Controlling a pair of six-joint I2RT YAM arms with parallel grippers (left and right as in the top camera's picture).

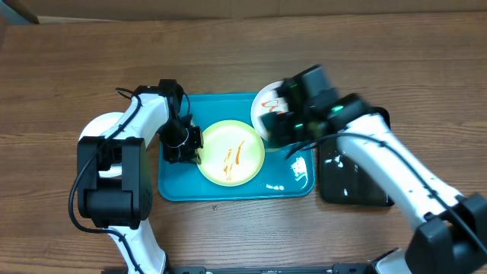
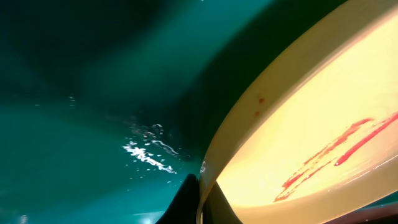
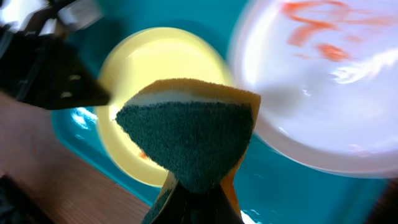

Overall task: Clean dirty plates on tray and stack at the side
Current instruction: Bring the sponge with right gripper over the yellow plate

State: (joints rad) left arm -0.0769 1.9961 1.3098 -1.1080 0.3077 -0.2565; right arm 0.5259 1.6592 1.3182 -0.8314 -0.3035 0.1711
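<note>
Left gripper [image 1: 185,143] straddles the left rim of the yellow-green plate [image 1: 230,152] on the tray [image 1: 173,186]. Its tips are closed on the rim, pinching it. Right gripper [image 3: 194,202], blurred overhead, pinches a sponge [image 3: 189,134], half hiding the white plate [image 1: 265,100].

On my wooden tabletop [image 1: 228,46] lies the blue tray [image 1: 175,186], with a smaller black tray [image 1: 342,186] just beside its right edge.

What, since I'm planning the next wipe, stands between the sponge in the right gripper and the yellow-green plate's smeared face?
Nothing visible. The sponge in the right gripper has open air to the yellow-green plate; the left gripper sits only at its left rim, and the white plate lies aside.
</note>
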